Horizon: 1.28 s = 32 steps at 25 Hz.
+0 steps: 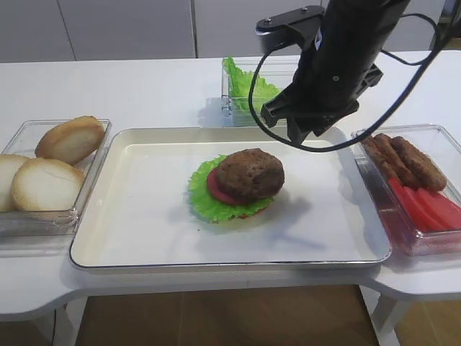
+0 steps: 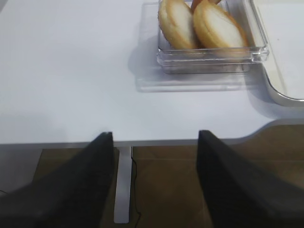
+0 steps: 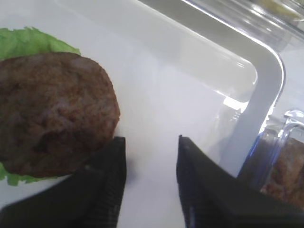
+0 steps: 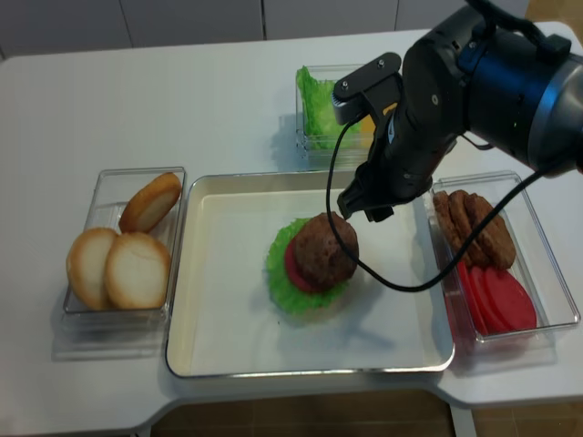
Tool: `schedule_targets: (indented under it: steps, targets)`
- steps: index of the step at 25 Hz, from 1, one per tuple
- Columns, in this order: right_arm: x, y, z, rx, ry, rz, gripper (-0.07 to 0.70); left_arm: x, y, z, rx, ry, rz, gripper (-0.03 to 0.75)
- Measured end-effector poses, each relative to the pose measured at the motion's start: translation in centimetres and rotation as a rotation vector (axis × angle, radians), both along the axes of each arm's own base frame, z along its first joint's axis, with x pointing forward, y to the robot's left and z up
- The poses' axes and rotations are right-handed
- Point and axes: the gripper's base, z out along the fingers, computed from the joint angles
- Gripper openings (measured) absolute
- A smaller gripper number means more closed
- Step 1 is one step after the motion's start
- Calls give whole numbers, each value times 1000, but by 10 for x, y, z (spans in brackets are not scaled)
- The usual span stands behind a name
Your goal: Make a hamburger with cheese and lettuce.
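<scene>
Metal tray (image 1: 144, 238), centre of white table (image 1: 144, 86): holds the hamburger (image 1: 238, 184), an open stack of lettuce leaf, tomato slice and brown patty on top, no top bun.

Right gripper (image 3: 151, 156): above the tray's right side, just beside the patty; jaws partly apart, nothing between them, bare tray showing in the gap.

Left gripper (image 2: 154, 142): off the table's front-left edge, jaws wide apart, holding nothing.

Clear box, left (image 1: 43, 220): three bun halves (image 1: 50, 184).

Clear box, rear (image 1: 232, 108): lettuce leaves (image 1: 241, 83).

Clear box, right (image 1: 432, 241): spare patties (image 1: 410, 162) behind, tomato slices (image 1: 428, 209) in front.

Cheese: I cannot pick it out with certainty.
</scene>
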Motion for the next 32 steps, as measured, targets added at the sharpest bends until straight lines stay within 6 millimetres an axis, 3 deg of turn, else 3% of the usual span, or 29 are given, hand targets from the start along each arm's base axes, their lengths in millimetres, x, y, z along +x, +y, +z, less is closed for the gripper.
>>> schedule_targets:
  steps: [6, 19, 32]
  targets:
    - [7, 3, -17, -19, 34, -2, 253, 0, 0, 0, 0, 0, 0, 416]
    - [16, 11, -43, -17, 71, -7, 249, 0, 0, 0, 0, 0, 0, 416]
    - [18, 14, -48, 13, 81, -14, 249, 0, 0, 0, 0, 0, 0, 416]
